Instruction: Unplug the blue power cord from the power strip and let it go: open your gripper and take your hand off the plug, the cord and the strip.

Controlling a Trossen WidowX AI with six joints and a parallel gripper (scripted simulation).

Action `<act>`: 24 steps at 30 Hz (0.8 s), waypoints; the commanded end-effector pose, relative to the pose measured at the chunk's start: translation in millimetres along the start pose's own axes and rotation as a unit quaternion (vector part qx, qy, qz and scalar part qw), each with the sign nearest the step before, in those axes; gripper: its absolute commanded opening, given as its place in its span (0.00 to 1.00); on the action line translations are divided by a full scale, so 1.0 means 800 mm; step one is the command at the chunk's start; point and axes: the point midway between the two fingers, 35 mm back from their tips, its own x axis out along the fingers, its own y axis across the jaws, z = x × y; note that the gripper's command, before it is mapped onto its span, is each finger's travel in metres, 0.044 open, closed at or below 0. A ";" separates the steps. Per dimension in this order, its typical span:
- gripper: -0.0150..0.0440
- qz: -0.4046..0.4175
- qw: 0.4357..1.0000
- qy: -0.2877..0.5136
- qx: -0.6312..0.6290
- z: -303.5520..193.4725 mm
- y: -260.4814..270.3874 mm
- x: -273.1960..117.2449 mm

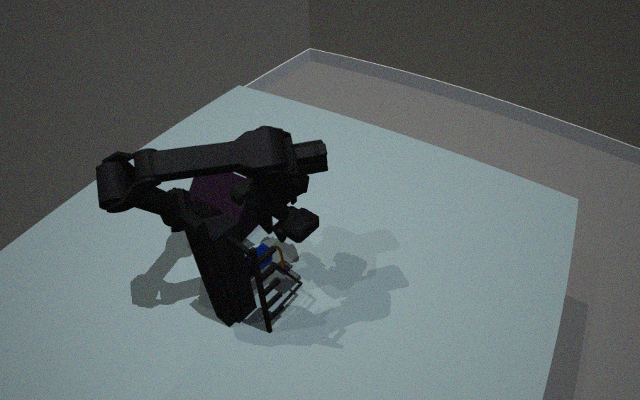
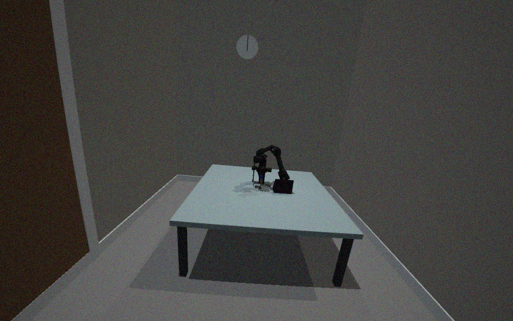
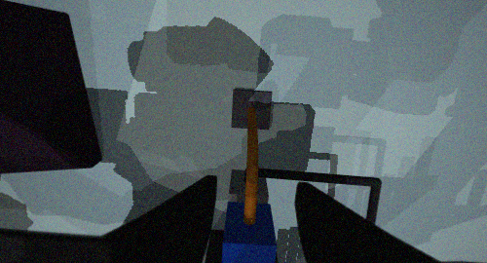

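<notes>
Around the upright black power strip (image 1: 223, 278) and its thin black frame (image 1: 275, 293), the pale blue table top (image 1: 437, 258) stretches wide to every edge. Above the small blue plug (image 3: 249, 229) with its orange cord (image 3: 251, 164), the black gripper (image 3: 255, 205) hangs partly open, fingers straddling the plug, clamping nothing.

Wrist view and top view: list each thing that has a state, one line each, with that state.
gripper: open partway, holding nothing, fingers either side of the plug
blue plug: between the fingers; whether touched, cannot tell
orange cord: attached to the plug, running to a grey block
power strip: standing upright on the table
</notes>
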 end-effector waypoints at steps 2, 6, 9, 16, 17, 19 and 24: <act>0.53 0.001 1.000 0.006 -0.006 -0.003 0.000 0.002; 0.53 0.001 1.000 0.006 -0.006 -0.011 0.000 0.002; 0.53 0.001 1.000 0.006 -0.006 -0.017 0.000 0.001; 0.53 0.001 1.000 0.006 -0.007 -0.031 -0.001 0.001; 0.53 0.001 1.000 0.006 -0.007 -0.034 -0.001 0.001; 0.53 0.001 1.000 0.006 -0.007 -0.038 0.000 0.001; 0.53 0.001 1.000 0.007 -0.007 -0.048 0.000 0.001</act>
